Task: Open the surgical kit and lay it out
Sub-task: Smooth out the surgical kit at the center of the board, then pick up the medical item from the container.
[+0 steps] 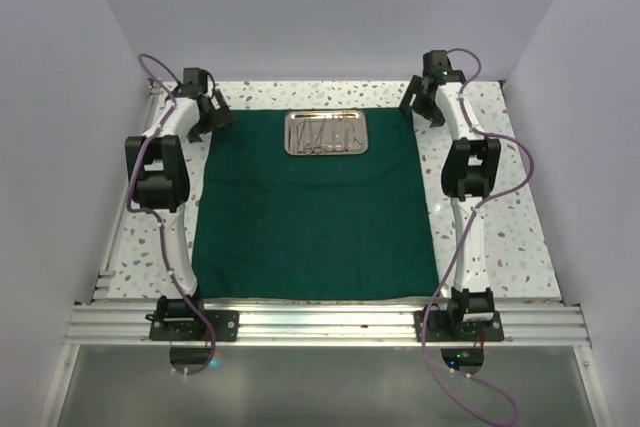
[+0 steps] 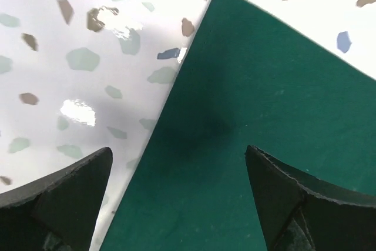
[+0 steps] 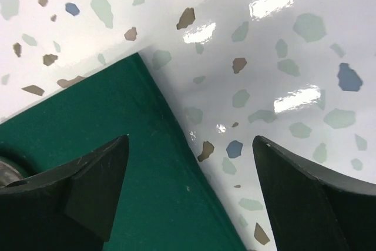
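With left pincer point(image 2: 178, 151) and right pincer point(image 3: 191, 139) spread over far corners of the cloth wrap point(image 1: 315, 217), we judged even outward tugs best.

The left arm point(image 1: 165, 162) and right arm point(image 1: 470, 172) are white tubular links joined by chunky black joint housings, each on a black base plate point(image 1: 195, 325) with a thin purple cable point(image 1: 143, 65) looping alongside. A small green light seems to glow near the right arm's wrist. The left gripper point(image 2: 177, 148) and right gripper point(image 3: 191, 138) have matte black, wedge-shaped fingers point(image 2: 64, 201) with scuffed, rough edges.
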